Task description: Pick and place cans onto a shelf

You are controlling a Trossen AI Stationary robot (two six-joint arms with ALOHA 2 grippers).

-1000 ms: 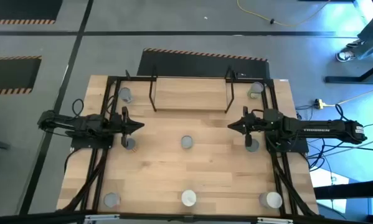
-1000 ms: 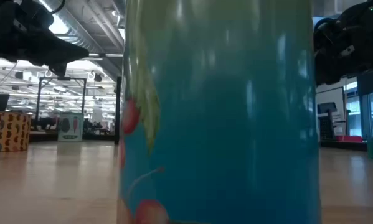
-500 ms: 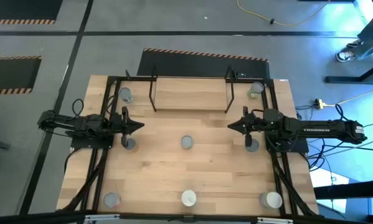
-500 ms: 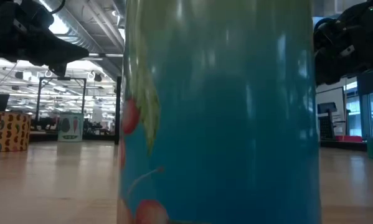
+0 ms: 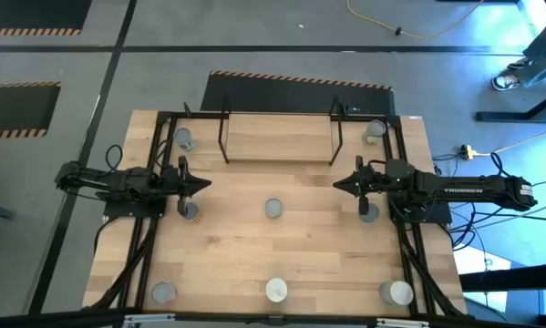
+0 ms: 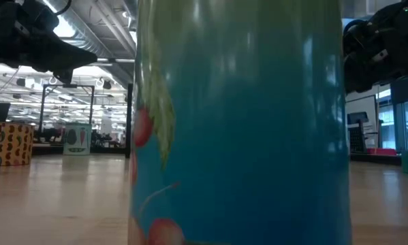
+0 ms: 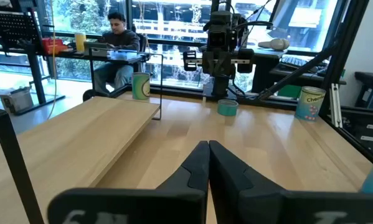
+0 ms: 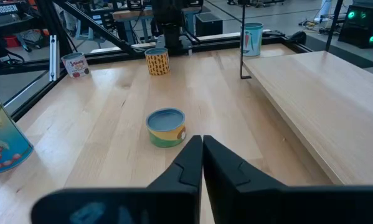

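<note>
The shelf (image 5: 280,137), a light wooden board in a black wire frame, stands at the table's far middle. Several small cans stand upright on the tabletop: two beside the shelf's ends (image 5: 182,138) (image 5: 375,130), three across the middle (image 5: 190,210) (image 5: 273,209) (image 5: 369,212), three along the near edge (image 5: 164,292) (image 5: 276,291) (image 5: 398,292). My left gripper (image 5: 204,185) is shut and empty at mid-left, above the table. My right gripper (image 5: 338,185) is shut and empty at mid-right, facing it. The middle can (image 8: 166,127) stands ahead of my right gripper (image 8: 202,146).
Black rails (image 5: 154,164) run along the tabletop's left, right and far sides. A blue can with a cherry print (image 6: 238,122) fills most of the low view. A person (image 7: 118,37) sits at a desk beyond the table. Bare wood lies between the cans.
</note>
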